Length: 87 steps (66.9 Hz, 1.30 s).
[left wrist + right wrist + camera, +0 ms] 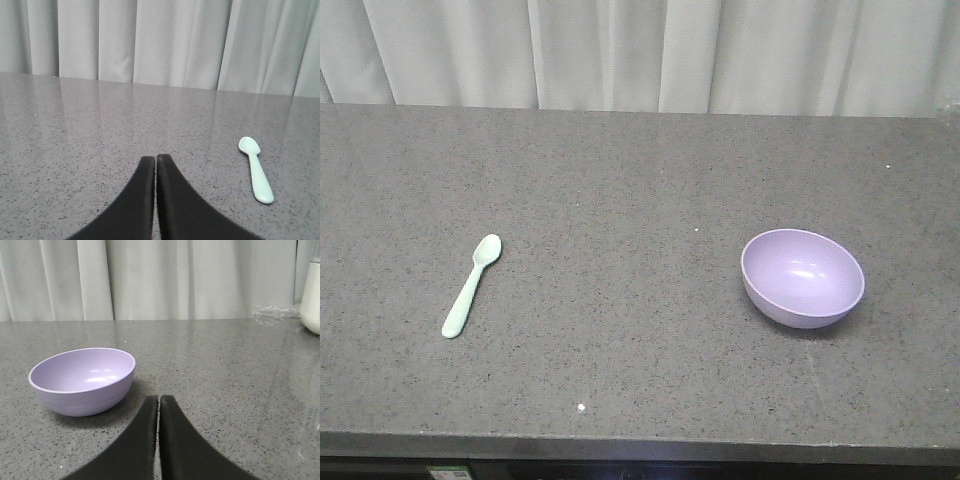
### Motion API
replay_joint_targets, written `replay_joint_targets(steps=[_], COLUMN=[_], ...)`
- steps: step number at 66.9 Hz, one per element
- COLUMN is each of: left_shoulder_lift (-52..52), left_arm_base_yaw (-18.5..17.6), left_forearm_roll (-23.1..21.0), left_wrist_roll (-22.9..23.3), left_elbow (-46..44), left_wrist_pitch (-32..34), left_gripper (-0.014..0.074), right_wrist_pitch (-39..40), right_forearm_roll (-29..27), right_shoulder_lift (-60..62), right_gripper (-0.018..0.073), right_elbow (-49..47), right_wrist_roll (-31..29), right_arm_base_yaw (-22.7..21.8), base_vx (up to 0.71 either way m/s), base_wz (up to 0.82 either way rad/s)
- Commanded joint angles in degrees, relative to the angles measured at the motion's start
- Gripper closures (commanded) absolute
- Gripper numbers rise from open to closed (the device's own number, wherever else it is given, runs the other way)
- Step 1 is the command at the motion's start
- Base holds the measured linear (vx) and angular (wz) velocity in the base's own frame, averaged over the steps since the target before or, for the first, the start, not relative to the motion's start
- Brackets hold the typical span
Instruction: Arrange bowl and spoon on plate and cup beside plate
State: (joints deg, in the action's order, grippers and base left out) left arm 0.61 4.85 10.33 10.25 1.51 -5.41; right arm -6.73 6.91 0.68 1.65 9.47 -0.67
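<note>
The left gripper (156, 159) is pressed together and holds nothing. The spoon (256, 172) lies flat on the table (640, 170) near it, not touching. The right gripper (159, 400) is together too, and empty. The bowl (82, 380) sits upright close by.

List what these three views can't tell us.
1. The plate and cup: in no view, positions unknown.
2. The white object, right wrist view: cut off by the right edge, unidentifiable.
3. The clear wrap beside it: too faint to identify.
4. The left gripper and right gripper: only shut fingertips show; the bottom edge cuts the rest.
5. The front view shows neither arm.
</note>
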Motion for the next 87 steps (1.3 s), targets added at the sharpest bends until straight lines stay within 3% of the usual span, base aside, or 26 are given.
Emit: replay_joint_targets(steps=[1,87], left_shoulder_lift=[0.84,0.84], left_arm_base_yaw=[-0.01,-0.01], left_forearm_roll=[-0.48,-0.48], left_wrist_roll=[0.30,0.30], left_elbow=[1.18,1.18], left_wrist_pitch=[4.40,4.40], left_gripper=[0.0602,0.0602], right_wrist_pitch=[3.77,3.77], right_forearm_roll=[0.35,0.35], right_shoulder_lift=[0.52,0.52], right_gripper=[0.0561,0.0561], right_elbow=[0.41,0.41], right_wrist_roll=[-0.78,-0.78], right_arm_base_yaw=[0.04,0.04], base_vx=[0.00,0.00], base_wz=[0.00,0.00])
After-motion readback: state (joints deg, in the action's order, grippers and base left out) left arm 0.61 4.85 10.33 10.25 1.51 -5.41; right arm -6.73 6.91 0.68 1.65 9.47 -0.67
